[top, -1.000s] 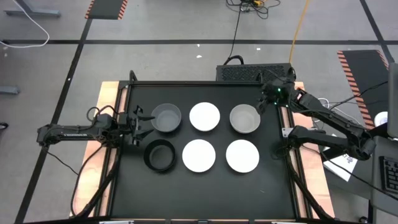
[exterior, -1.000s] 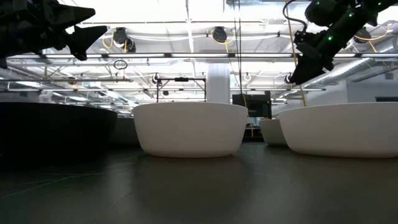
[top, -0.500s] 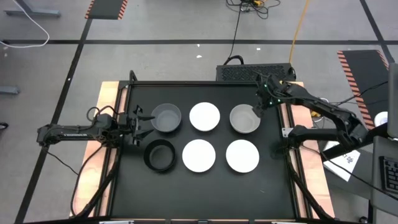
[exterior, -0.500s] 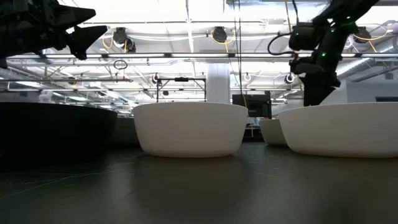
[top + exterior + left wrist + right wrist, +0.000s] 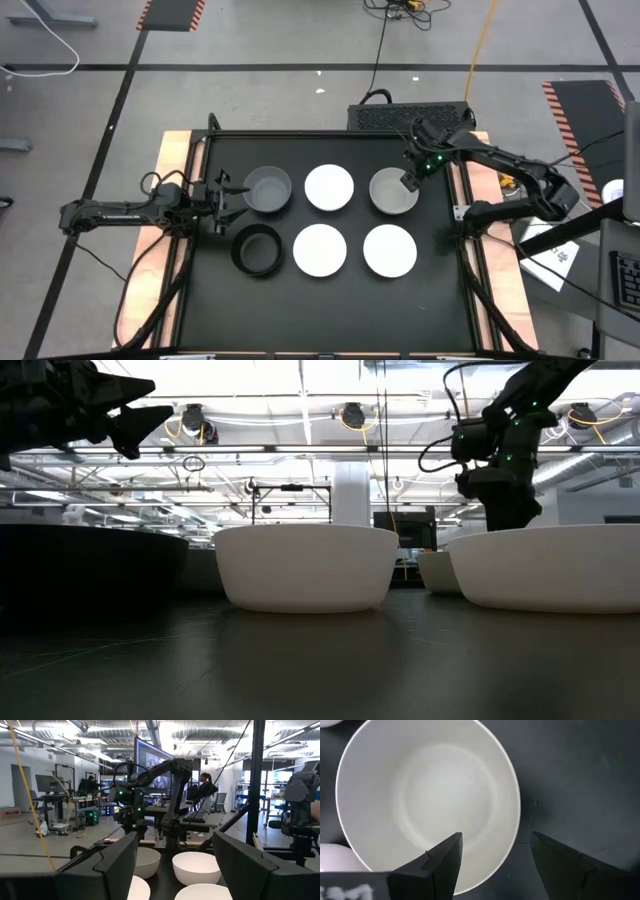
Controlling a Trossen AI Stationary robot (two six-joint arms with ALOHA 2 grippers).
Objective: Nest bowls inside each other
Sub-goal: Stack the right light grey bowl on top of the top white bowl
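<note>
Moved since earlier: right gripper [image 5: 408,180] has swung in from beyond the table's far right corner and now hangs over the right rim of the grey round bowl with a pale inside [image 5: 393,191]; nothing else has shifted, and the left arm has stayed put.
Right gripper: fingers spread wide and holding nothing; in the right wrist view one finger [image 5: 437,862] sits over the bowl's pale inside and the other over the black tabletop [image 5: 570,780], so the rim lies between them.
Left gripper [image 5: 232,195]: open and empty, raised off the table just left of the second grey round bowl [image 5: 267,189], waiting.
Bowls: six, all separate, in two rows of three on the black tabletop. Far row, left to right: grey, plain white round bowl [image 5: 329,187], grey. Near row: black round bowl [image 5: 256,249], white bowl [image 5: 320,249], white bowl [image 5: 390,250].
Step in hand: by my reading, the approach for the first pick; no bowl is nested yet, so the task is at its very start.
Next move calls for: probably lowering until the rim wall is well between the fingers, closing on it, then lifting clear before carrying it over a neighbour.
Watch for: a pinch at one side of the rim may let the bowl tilt on lifting.
</note>
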